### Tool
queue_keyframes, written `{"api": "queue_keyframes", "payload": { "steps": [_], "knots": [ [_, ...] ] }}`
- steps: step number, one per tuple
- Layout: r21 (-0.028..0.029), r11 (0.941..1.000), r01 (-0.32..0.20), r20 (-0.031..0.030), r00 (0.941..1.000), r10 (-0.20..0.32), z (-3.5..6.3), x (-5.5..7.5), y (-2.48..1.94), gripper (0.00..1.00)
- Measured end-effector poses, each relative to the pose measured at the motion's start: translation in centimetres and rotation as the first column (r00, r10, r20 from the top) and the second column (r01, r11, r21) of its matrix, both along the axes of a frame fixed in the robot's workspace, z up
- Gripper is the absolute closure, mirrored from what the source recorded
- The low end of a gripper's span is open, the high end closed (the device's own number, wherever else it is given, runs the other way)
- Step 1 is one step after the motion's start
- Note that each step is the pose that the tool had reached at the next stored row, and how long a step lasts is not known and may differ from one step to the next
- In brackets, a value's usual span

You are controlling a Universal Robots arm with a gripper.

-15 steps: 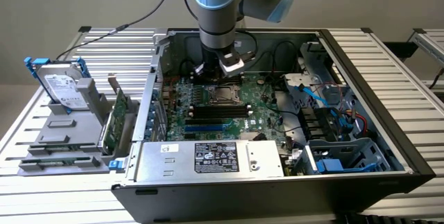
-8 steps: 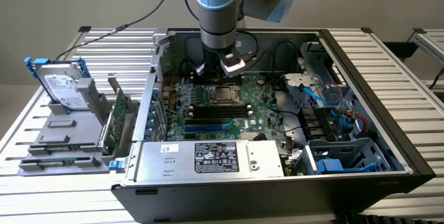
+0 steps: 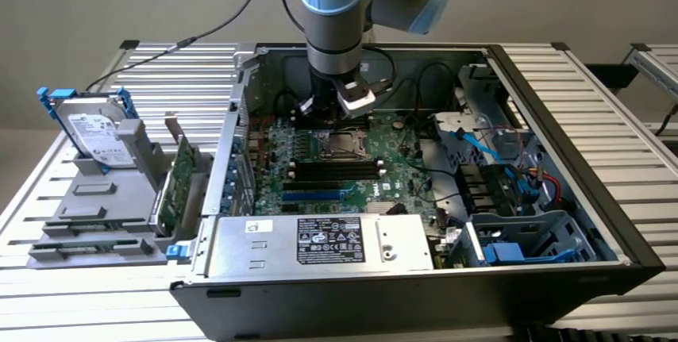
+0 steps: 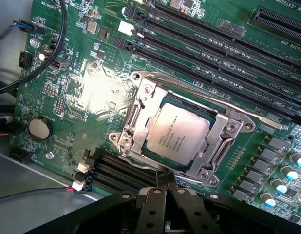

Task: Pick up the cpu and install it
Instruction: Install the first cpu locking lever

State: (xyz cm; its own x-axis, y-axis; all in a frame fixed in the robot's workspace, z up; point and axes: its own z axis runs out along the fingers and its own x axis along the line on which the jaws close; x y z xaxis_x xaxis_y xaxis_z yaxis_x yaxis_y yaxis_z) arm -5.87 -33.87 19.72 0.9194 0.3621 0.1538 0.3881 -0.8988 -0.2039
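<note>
Sitting flat in the socket [image 4: 133, 114]: cpu [image 4: 177, 134], metal top up. Gripper [image 4: 165, 187]: shut, holding nothing, poised just beside the socket. Hazard: a sideways or downward brush could skew it or scratch its top.

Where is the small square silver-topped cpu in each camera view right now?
Exterior view: the small square silver-topped cpu sits mid-board inside the open black computer case.
Wrist view: the cpu lies inside the silver metal socket frame.
Shared landmark: the long black memory slots beside the socket.
</note>
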Motion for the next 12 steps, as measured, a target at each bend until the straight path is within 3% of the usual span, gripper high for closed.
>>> {"api": "queue_keyframes", "payload": {
  "steps": [12],
  "knots": [
    [0.0, 1.0, 0.0, 0.0, 1.0, 0.0, 0.0, 0.1, 0.0, 0.89]
  ]
}}
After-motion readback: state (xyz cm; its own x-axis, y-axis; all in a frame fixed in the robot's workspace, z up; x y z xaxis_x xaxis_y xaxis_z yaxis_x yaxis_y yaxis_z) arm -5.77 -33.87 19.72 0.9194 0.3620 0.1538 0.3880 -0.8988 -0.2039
